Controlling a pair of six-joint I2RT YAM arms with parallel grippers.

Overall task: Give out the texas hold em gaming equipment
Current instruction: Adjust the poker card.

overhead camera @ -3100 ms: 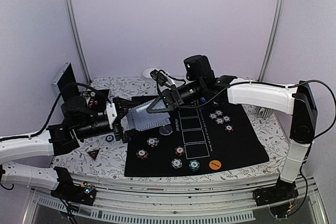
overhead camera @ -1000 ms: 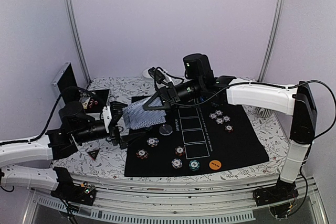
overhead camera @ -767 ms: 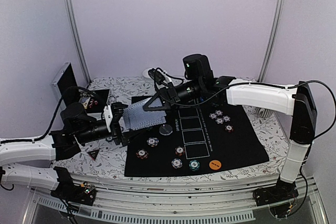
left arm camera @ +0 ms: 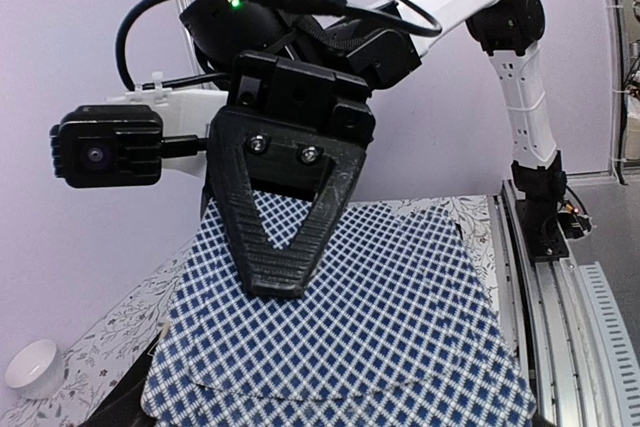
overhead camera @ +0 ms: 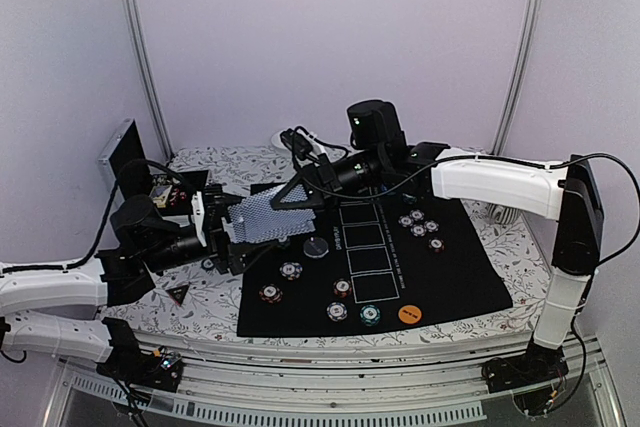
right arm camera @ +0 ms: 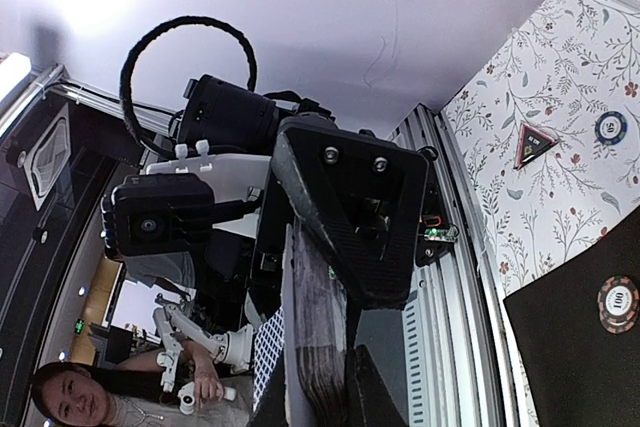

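Near the front edge, a floral tablecloth [overhead camera: 205, 312] carries a black mat [overhead camera: 450, 277] dotted with chips [overhead camera: 290, 270]; lilac walls stand behind. The left gripper [overhead camera: 232, 232] stretches low to the fanned playing cards [overhead camera: 265, 215] above the mat's far-left corner, its hold unclear. The right gripper [overhead camera: 298, 199] pinches them.

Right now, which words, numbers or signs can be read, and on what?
"100" (blurred, likely): poker chip at the black mat edge.
White lettering beside the mat's card boxes: too small to read.
Orange button disc: print too small.
Triangle marker: mark unreadable.
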